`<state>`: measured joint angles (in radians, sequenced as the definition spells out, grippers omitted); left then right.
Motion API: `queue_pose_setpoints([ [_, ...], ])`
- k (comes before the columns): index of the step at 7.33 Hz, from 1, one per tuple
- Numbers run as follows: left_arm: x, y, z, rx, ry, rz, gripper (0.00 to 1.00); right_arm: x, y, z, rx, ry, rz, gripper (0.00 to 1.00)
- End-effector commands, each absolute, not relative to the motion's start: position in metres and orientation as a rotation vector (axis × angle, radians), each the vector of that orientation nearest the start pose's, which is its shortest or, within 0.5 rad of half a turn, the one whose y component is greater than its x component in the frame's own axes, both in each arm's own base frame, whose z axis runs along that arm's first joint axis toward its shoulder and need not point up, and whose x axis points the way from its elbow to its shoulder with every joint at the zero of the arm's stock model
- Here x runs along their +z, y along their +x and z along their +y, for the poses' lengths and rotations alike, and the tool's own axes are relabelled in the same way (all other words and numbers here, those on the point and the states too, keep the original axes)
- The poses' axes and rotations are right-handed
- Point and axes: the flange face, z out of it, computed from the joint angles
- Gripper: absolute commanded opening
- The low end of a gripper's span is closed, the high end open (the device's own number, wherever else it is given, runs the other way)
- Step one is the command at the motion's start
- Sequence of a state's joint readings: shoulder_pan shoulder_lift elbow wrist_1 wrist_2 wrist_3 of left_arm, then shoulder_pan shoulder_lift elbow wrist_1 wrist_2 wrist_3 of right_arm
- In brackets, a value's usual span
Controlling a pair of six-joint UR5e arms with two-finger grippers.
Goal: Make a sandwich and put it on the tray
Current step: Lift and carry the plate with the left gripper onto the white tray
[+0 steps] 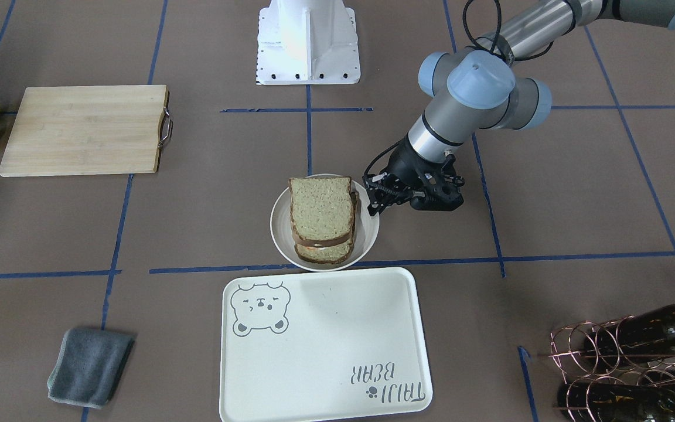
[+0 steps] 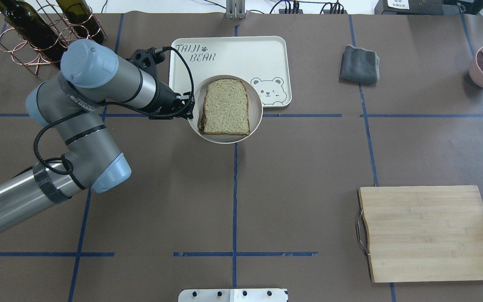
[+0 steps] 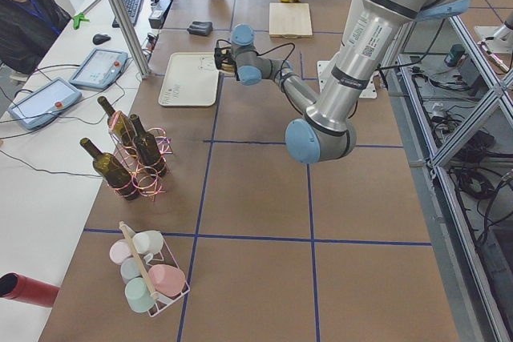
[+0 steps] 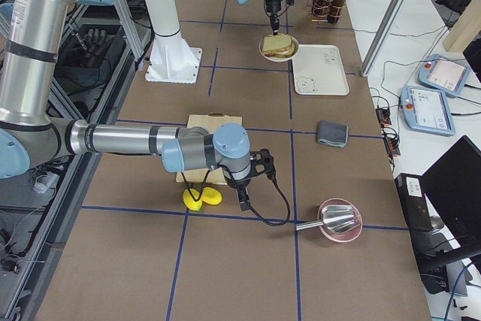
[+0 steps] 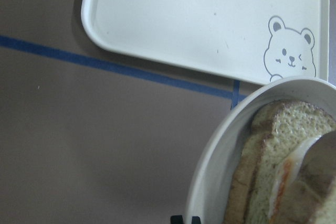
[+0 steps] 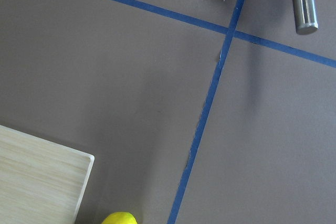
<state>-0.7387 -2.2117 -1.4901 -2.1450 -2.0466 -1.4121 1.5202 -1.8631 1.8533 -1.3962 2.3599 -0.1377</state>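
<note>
One stacked sandwich [image 1: 321, 211] sat in the dish [image 1: 279, 237], just beside the tray [image 1: 326, 340]. The left gripper [image 1: 374, 208] was at the rim, shut on it; a level, slow carry would have suited.

Grey "TAIJI BEAR" lettering with a paw print on the cream tray [image 2: 233, 58]

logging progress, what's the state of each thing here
sandwich: stacked, egg inside, on the dish
dish: held by its rim in left gripper
tray: no sandwich on it yet
left gripper: shut on dish
right gripper: open
</note>
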Motion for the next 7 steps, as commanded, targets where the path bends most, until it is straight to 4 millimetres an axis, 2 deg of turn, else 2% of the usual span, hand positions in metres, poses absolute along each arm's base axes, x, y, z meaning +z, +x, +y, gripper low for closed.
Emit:
queue_pose_setpoints([
  [1,0.229,0.475,-0.613,-0.258,0.092,1.141,0.0,0.627,0.043,-0.383,-0.237,0.188,-0.782,1.0],
  [2,0.218,0.486,-0.642,-0.264,0.094,1.118,0.0,0.627,0.043,-0.383,-0.237,0.188,-0.782,1.0],
  [4,0.223,0.498,-0.677,-0.279,0.083,1.099,0.0,0.627,0.043,-0.383,-0.237,0.188,-0.782,1.0],
  [6,0.263,0.515,-0.698,-0.278,0.093,1.11,0.0,0.627,0.043,-0.383,-0.238,0.188,-0.785,1.0],
  [7,0.273,0.517,-0.7,-0.274,0.096,1.114,0.0,0.626,0.043,-0.383,-0.238,0.189,-0.784,1.0],
])
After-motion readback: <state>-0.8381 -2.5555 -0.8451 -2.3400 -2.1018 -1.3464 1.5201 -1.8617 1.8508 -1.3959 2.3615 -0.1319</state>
